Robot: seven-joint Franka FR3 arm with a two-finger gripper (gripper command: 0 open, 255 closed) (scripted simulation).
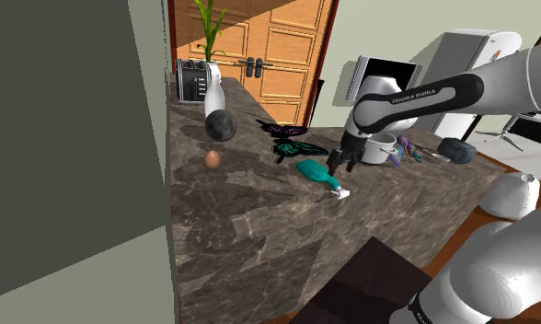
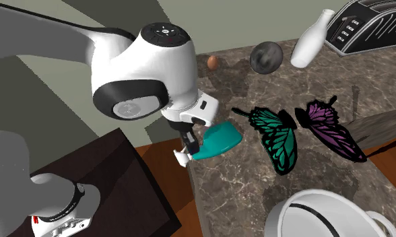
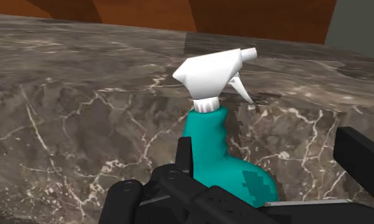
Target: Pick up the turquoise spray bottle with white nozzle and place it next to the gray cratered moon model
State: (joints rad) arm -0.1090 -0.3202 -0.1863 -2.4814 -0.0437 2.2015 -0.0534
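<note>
The turquoise spray bottle (image 1: 311, 170) lies on its side on the dark marble counter (image 1: 250, 221), its white nozzle (image 1: 341, 192) near the counter edge. My black gripper (image 1: 342, 165) hovers just over the bottle's nozzle end. In the wrist view the fingers stand apart around the bottle (image 3: 219, 149): one finger (image 3: 184, 156) is close beside its body, the other (image 3: 360, 159) well clear of it, so my gripper (image 3: 268, 145) is open and holds nothing. The grey cratered moon model (image 1: 221, 126) sits farther back on the counter, also seen as a moon model (image 2: 265, 56) in the second exterior view.
A brown egg (image 1: 212, 158) lies near the moon. Behind it stand a white vase (image 1: 214, 92) and a toaster (image 1: 193, 78). Purple (image 1: 290, 130) and teal (image 1: 298, 147) butterflies lie beside the bottle. A white pot (image 1: 381, 148) stands by the arm.
</note>
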